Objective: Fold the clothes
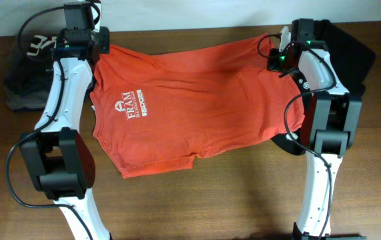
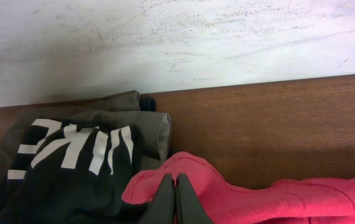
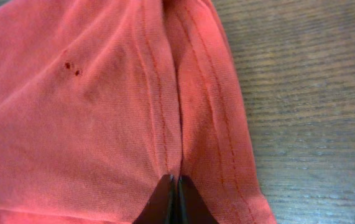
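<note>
Currently the red-orange cotton short-sleeved T-shirt (image 1: 203, 100) is lying flat on the brown wooden surface (image 1: 243, 200). The clenched left hand is hovering above its far left corner, holding nothing; a stitched hem at the far right is being gripped by the clenched right hand (image 3: 173, 182). Its long axis is running side to side, white lettering (image 1: 131, 107) leftward.
</note>
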`<control>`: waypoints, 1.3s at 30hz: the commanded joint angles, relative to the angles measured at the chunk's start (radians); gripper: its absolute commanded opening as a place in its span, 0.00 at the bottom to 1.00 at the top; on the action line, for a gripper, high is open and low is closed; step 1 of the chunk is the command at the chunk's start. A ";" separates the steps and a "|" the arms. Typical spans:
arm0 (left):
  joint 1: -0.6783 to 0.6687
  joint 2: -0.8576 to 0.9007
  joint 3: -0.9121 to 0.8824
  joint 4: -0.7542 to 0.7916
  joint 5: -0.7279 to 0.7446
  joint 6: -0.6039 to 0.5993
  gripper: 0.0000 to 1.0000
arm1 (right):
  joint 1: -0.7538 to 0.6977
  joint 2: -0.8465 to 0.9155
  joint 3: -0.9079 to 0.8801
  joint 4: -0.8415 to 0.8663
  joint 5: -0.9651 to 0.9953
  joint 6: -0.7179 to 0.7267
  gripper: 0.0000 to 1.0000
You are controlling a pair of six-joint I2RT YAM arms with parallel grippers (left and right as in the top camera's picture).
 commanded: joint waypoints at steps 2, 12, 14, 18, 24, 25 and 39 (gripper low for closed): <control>0.000 0.005 0.005 0.002 0.007 -0.013 0.01 | -0.025 -0.020 0.008 -0.042 -0.003 -0.002 0.18; 0.000 0.005 0.005 -0.001 0.007 -0.013 0.00 | 0.007 -0.016 0.008 -0.043 -0.001 -0.002 0.18; 0.000 0.005 0.005 -0.003 0.007 -0.013 0.00 | 0.008 -0.016 0.008 -0.044 0.006 -0.002 0.18; 0.000 0.005 0.005 -0.005 0.007 -0.013 0.00 | 0.008 -0.016 0.008 -0.052 0.009 -0.002 0.18; 0.000 0.005 0.005 -0.005 0.007 -0.013 0.00 | 0.009 -0.016 0.008 -0.051 0.009 -0.003 0.07; 0.000 0.005 0.005 -0.005 0.007 -0.013 0.00 | 0.009 -0.016 0.008 -0.048 0.009 -0.003 0.06; 0.000 0.005 0.005 -0.002 0.007 -0.013 0.00 | 0.008 -0.018 0.174 -0.124 0.017 -0.002 0.04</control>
